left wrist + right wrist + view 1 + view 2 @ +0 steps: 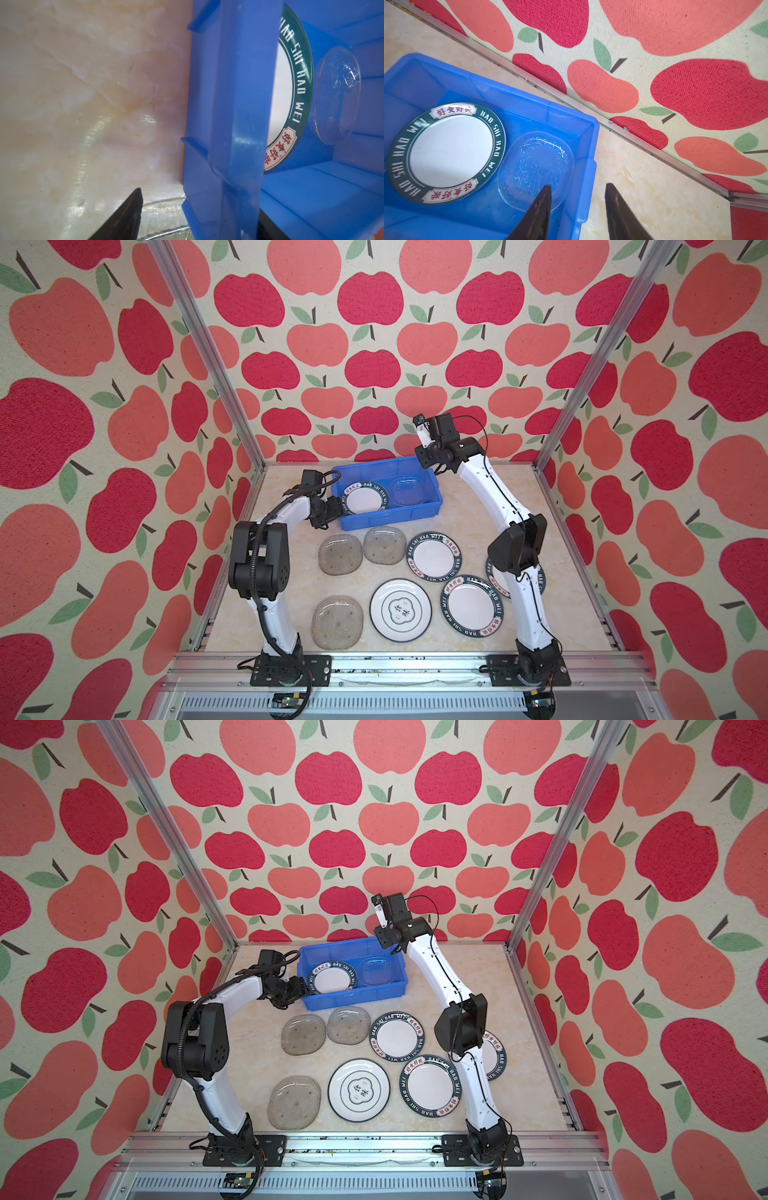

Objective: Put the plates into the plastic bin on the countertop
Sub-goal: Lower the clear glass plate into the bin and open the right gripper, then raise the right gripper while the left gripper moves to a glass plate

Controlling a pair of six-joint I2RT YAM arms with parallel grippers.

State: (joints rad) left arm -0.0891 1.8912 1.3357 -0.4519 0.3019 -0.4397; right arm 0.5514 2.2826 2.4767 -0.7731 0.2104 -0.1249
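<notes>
Blue plastic bin at the bench's far edge holds a lettered plate beside a glass plate. Seven other plates wait nearer. Left end effector straddles the bin's left wall with its jaws apart, probably to steady it. Right end effector hovers spread and empty over the right wall.

**Colour key.** Bright blue bin, at the black left pincer. Within it is a white plate with a dark-green rim, white lettering and red characters. Below the black right pincer, a clear glass plate shows blue through. Farther from both pincers: grey translucent plates, green-rimmed white plates and a white emblem plate. Table: beige marble veining. Walls: red and coral apples, green leaves.
</notes>
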